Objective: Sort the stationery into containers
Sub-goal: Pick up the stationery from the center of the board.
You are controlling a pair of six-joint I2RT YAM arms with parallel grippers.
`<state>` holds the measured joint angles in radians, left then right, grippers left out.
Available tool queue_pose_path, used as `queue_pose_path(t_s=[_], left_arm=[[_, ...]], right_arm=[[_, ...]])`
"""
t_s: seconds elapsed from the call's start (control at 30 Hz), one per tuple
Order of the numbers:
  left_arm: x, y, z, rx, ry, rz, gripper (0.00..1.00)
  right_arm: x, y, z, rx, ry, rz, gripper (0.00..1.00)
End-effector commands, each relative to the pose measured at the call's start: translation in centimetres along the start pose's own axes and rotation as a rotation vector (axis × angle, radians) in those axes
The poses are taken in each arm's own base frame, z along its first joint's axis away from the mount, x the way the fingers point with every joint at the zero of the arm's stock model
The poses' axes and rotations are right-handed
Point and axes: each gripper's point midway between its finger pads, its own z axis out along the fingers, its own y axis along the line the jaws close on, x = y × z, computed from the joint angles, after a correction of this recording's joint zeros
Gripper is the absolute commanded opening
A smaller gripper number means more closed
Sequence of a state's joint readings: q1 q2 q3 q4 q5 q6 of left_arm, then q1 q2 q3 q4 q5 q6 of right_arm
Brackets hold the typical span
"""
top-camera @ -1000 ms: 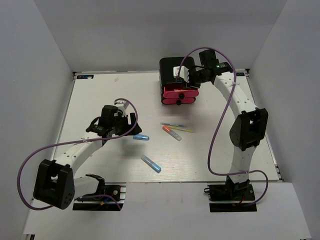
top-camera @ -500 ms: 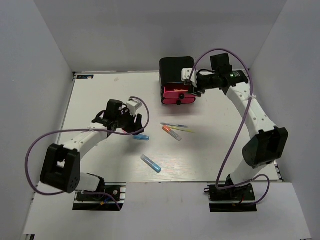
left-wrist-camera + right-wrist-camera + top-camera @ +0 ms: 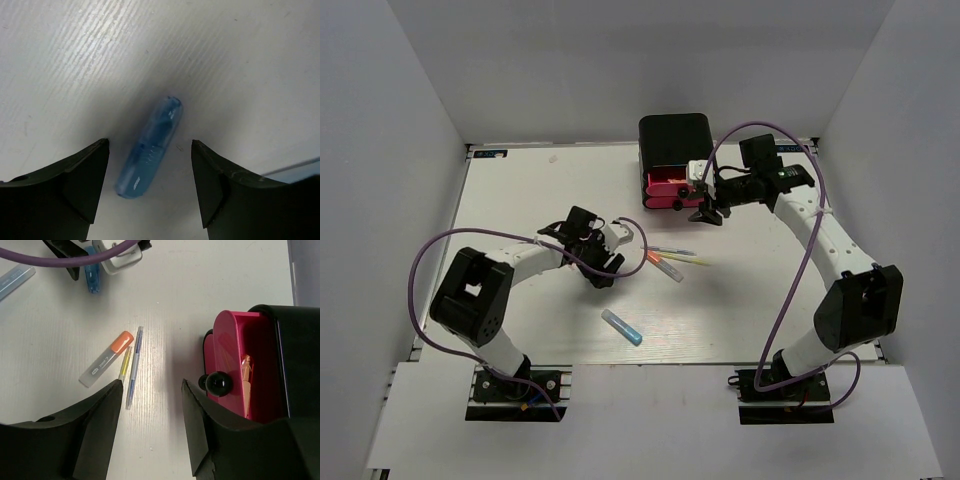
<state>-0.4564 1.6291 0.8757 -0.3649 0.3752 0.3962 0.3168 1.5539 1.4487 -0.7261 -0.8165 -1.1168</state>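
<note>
Straddling blue marker (image 3: 152, 142), left tool (image 3: 150, 150) moved in.

I am seeing the small glossy black box (image 3: 675, 140) sitting at the far side of the white desk (image 3: 520, 200), right of centre. One pink-fronted drawer (image 3: 235, 355) is standing pulled out toward me, with a short orange marker (image 3: 246, 367) lying inside. The right claw (image 3: 705, 208) is hanging just right of the drawer front.

Mid-desk, a thin bluish pen (image 3: 668, 250), a thin yellow pen (image 3: 688, 261) and an orange-capped clear marker (image 3: 663, 265) are lying side by side, the marker nearest me. Left of them, the left claw (image 3: 603, 265) is straddling a stubby translucent blue marker (image 3: 150, 150) without touching it. A pale blue marker (image 3: 621, 327) is lying alone, nearer me.
</note>
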Motion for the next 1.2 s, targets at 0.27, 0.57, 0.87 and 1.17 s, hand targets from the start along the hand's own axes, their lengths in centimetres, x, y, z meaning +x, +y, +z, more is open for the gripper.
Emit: queue_pose_path(t_s=[0.27,0.57,0.87,1.17], left_arm=[[-0.6,1.7,0.5,-0.131,0.047,0.089,0.74],[1.1,1.0,0.7,-0.151,0.095,0.093,0.45],[-4.4,2.1,-1.2,-0.236,-0.048,0.025,0.23],[-18.4,0.9,-8.5,-0.211,-0.488,0.121,0.20]], right_arm=[[-1.8,1.4,-0.5,-0.013,-0.071,0.007,0.57],[-1.6,1.7,-0.8,-0.009,-0.073,0.018,0.57],[-2.5,0.9,-1.2,0.039,-0.098,0.013,0.57],[-2.3,-4.6,-4.0,0.413,-0.069,0.039,0.21]])
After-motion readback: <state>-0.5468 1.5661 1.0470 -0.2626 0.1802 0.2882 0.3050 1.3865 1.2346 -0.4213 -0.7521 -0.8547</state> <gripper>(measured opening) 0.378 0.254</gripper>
